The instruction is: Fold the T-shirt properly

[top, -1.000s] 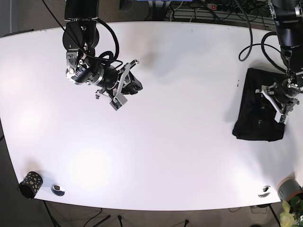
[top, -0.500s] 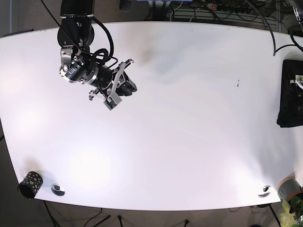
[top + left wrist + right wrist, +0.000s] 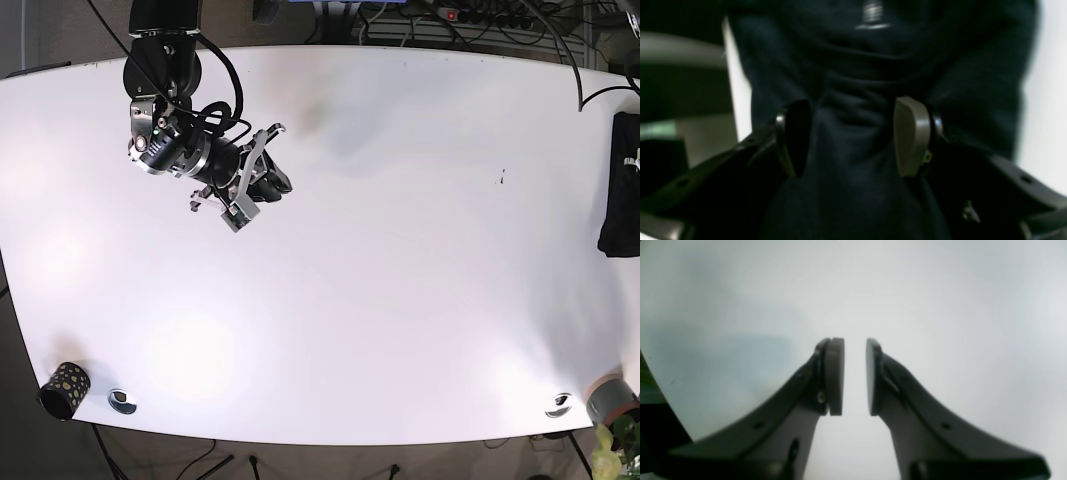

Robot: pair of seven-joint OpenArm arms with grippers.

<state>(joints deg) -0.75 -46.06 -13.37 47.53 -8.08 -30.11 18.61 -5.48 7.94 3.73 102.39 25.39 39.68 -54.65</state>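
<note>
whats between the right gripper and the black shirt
Only bare white table, as the base view shows: the right gripper hangs over its far-left part, and the black shirt is at its right edge.

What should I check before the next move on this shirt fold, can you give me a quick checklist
1. Black T-shirt fully on the table: not ok, it sits at the right edge, partly out of the base view.
2. Left gripper grip on cloth: cannot tell; cloth bunches between its spread fingers.
3. Right gripper free: ok, nothing between its fingers.
4. Right gripper near shirt: not ok, it hovers across the table.
5. Fold neatness: cannot tell.
</note>
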